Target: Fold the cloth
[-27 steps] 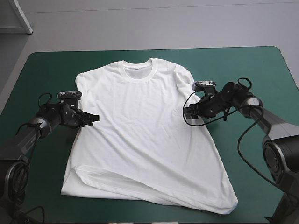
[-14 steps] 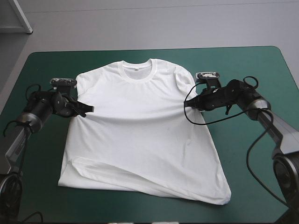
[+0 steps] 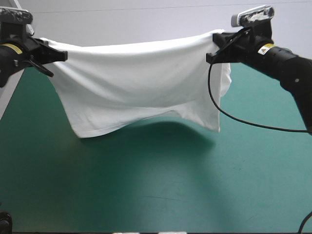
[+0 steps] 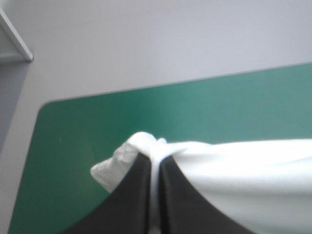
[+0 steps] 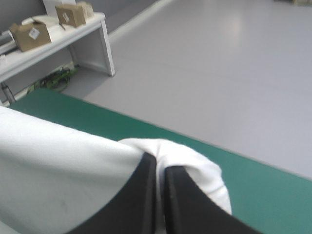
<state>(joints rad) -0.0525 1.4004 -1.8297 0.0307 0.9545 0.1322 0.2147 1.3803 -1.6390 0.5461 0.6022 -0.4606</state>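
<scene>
The white T-shirt (image 3: 136, 83) hangs stretched in the air between both arms, high above the teal-green table (image 3: 161, 185). Its lower edge sags and hovers over the cover, throwing a shadow. My left gripper (image 3: 62, 56) is shut on the T-shirt at one upper corner. In the left wrist view its black fingers (image 4: 139, 190) pinch a bunched fold of the T-shirt (image 4: 234, 165). My right gripper (image 3: 210, 54) is shut on the T-shirt at the opposite upper corner. The right wrist view shows the T-shirt (image 5: 63, 165) puffing out around that gripper's (image 5: 159, 168) tip.
The teal-green table's far edge (image 4: 195, 83) lies ahead of the left gripper, with bare cover below the hanging cloth.
Earlier the T-shirt lay flat on the table with a gripper at each side. The right gripper shut on it, and both arms have lifted it up into the air, stretched between them.
</scene>
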